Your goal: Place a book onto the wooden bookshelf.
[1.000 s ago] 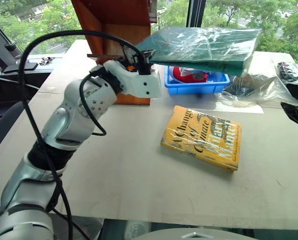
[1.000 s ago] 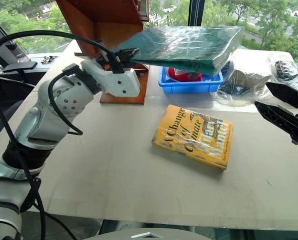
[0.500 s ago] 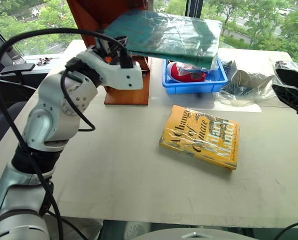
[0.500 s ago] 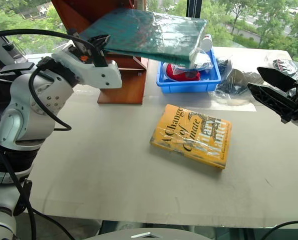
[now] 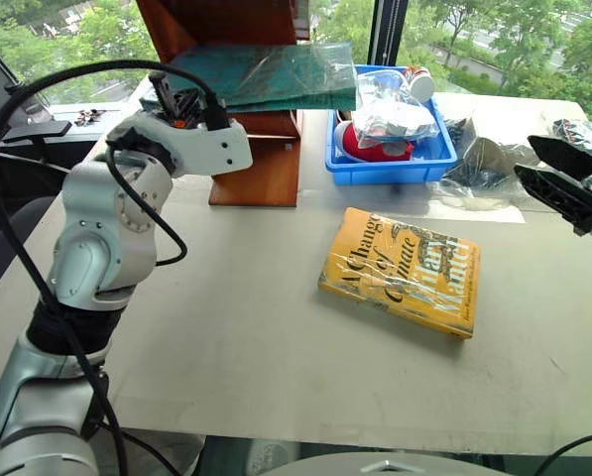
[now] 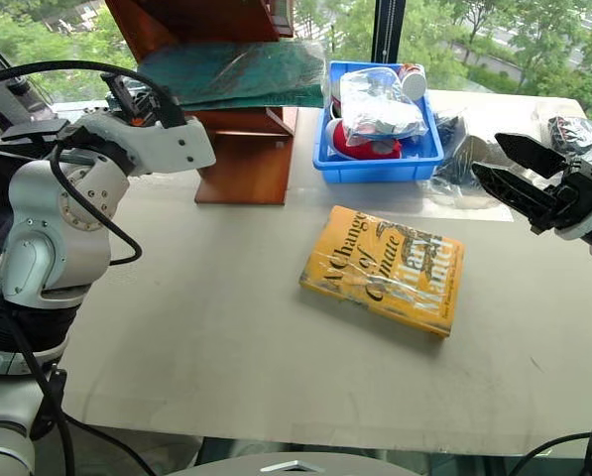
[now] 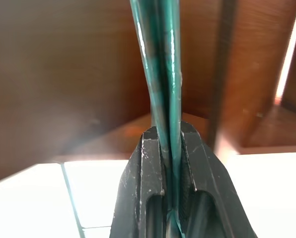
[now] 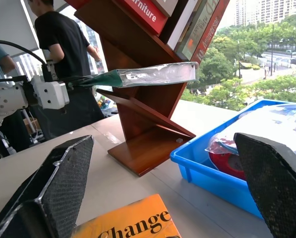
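Left wrist view shows the left gripper pinching the book by its edge, held flat in front of the wooden bookshelf. Right gripper hangs spread (empty). Next: probably slide it onto a shelf board.

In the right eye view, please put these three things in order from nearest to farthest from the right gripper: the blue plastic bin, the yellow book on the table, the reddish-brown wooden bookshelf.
Measured from the open right gripper:
1. The blue plastic bin, just to its left, at the back of the table.
2. The yellow book with script lettering, lying flat at the table's middle, lower and to the left.
3. The reddish-brown wooden bookshelf, far to the left, beyond the bin.
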You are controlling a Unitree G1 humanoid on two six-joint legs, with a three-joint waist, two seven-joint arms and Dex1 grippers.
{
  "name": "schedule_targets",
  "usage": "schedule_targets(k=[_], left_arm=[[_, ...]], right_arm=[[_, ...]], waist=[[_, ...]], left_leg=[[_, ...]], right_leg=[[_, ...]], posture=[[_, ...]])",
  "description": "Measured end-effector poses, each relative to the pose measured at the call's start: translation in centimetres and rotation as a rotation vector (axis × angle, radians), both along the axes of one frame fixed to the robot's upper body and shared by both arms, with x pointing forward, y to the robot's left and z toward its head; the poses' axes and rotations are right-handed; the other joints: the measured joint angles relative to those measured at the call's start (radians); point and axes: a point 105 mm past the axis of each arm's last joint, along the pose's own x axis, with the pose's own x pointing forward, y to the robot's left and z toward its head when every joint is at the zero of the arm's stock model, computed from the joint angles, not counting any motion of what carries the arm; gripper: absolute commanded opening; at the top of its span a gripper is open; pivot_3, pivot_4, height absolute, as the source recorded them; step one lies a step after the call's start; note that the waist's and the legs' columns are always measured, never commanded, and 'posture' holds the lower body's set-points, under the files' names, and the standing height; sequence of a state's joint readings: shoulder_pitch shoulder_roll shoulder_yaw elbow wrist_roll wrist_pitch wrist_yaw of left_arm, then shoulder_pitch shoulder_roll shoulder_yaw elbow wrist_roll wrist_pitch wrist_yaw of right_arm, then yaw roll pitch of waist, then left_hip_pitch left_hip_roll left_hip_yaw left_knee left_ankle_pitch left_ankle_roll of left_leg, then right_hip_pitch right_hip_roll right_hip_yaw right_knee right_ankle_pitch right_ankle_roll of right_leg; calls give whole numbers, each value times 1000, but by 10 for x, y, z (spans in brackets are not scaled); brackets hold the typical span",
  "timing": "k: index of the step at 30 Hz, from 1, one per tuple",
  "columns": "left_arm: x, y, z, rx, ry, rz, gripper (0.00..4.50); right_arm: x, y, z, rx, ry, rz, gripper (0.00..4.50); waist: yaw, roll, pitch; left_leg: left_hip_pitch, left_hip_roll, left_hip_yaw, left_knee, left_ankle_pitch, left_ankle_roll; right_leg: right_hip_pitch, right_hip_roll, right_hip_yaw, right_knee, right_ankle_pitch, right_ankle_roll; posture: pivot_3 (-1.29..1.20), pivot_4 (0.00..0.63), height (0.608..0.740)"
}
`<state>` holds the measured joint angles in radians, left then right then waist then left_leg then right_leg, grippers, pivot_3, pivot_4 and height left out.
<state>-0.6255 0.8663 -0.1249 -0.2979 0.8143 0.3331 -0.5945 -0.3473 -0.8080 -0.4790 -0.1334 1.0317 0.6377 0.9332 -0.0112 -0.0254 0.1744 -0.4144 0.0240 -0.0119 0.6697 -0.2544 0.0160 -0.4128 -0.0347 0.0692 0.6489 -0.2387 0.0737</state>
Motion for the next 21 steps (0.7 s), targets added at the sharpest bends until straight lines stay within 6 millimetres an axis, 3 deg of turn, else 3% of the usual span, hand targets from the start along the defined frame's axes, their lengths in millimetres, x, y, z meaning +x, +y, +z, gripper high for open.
schedule_targets(k=[11, 14, 21], left_arm=[[-4, 3, -1, -37, 31, 36, 51], [-4, 6, 0, -46, 35, 48, 993], [-8, 23, 9, -85, 0, 120, 4304]], right_arm=[[3, 1, 1, -7, -39, -12, 4500], [9, -1, 2, 0, -55, -34, 4500], [10, -1, -2, 19, -44, -20, 4500]], waist=[[-8, 0, 0], [-10, 0, 0], [-2, 0, 0]], left_leg=[[2, 0, 0, 0, 0, 0], [2, 0, 1, 1, 0, 0], [2, 0, 0, 2, 0, 0]], right_leg=[[0, 0, 0, 5, 0, 0], [0, 0, 1, 7, 0, 0], [0, 0, 0, 7, 0, 0]], posture=[[0, 150, 740], [0, 150, 740], [0, 150, 740]])
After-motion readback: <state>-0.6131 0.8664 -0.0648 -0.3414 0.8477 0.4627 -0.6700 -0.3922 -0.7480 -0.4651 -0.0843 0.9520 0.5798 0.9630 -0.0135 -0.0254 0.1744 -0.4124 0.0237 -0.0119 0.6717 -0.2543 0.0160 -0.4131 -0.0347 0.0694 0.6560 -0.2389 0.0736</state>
